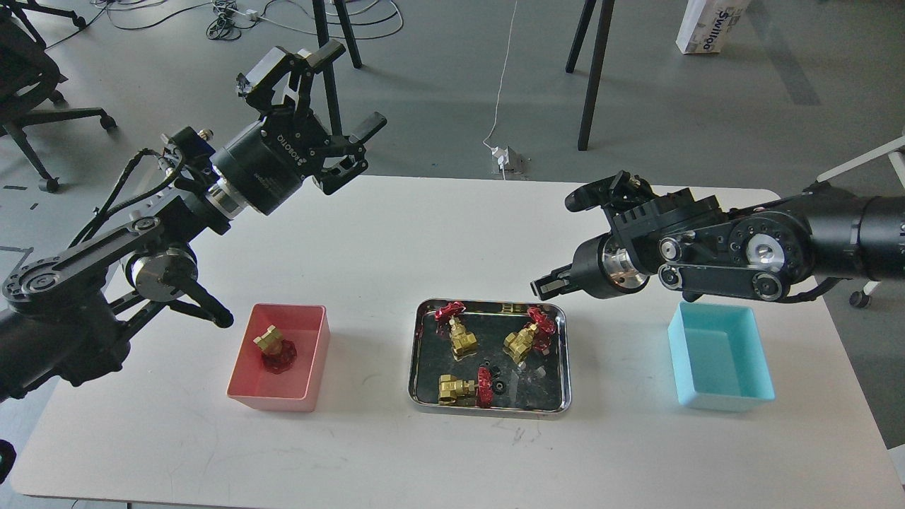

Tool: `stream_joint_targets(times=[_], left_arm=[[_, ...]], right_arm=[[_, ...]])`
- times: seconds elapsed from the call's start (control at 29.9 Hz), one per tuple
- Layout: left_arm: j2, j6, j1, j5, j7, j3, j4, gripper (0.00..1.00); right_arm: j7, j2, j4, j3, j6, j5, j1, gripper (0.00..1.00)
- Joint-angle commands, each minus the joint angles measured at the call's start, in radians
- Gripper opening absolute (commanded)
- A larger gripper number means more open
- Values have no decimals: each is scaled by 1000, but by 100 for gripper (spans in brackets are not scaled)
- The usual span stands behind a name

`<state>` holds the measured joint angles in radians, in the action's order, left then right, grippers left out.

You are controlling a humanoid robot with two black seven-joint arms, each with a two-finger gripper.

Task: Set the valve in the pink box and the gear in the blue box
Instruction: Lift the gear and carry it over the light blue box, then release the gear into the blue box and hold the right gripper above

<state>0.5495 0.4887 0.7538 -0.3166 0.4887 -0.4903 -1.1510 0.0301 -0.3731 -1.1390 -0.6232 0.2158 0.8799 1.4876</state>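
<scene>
Valve (274,348) lying inside pink box (280,367), table's left side. Steel tray (489,355) mid-table: three valves, tiny gear (500,386) near front edge. Blue box (720,355) right side. Right claw (543,285) above tray's far right corner, closure unclear. Left claw (350,88) spread wide, far edge.

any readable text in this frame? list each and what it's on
"ROBOTIQ" on the left gripper body, seen upside down.
"Swiflo" or similar, blue letters on the white box on the floor at top right, sideways and partly cut off; reading unsure.
Smaller print on the left gripper's body: too small to read.
</scene>
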Motion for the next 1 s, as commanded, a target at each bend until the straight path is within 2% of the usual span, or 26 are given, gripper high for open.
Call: stream_joint_targets(times=[0.0, 0.17, 0.27, 0.4, 0.63, 0.74, 0.77, 0.8, 0.84, 0.97], left_arm=[[-19, 0, -2, 1, 0, -5, 4, 99], [-51, 0, -2, -1, 0, -5, 4, 100], [-62, 0, -2, -1, 0, -1, 4, 100], [-82, 0, -2, -2, 0, 4, 4, 100], [-83, 0, -4, -1, 0, 2, 13, 99], [-82, 0, -4, -2, 0, 2, 14, 100], [-82, 0, -4, -2, 0, 2, 19, 100], [-82, 0, -4, -1, 0, 2, 20, 100], [-83, 0, -5, -2, 0, 4, 22, 100], [-85, 0, -11, -4, 0, 6, 36, 100]], right_arm=[[1, -203, 4, 0, -55, 16, -1, 12], [2, -496, -128, 2, -55, 118, -26, 12], [2, -614, -235, 3, -55, 133, -46, 12], [1, -656, -309, 17, -59, 131, -110, 12], [2, -642, -301, 94, -62, 139, -262, 13], [1, -636, -295, 125, -64, 137, -289, 27], [4, -638, -295, 135, -64, 133, -294, 41], [4, -639, -295, 148, -67, 128, -294, 64], [5, -644, -297, 157, -69, 122, -297, 98], [10, -647, -295, 180, -72, 117, -303, 100]])
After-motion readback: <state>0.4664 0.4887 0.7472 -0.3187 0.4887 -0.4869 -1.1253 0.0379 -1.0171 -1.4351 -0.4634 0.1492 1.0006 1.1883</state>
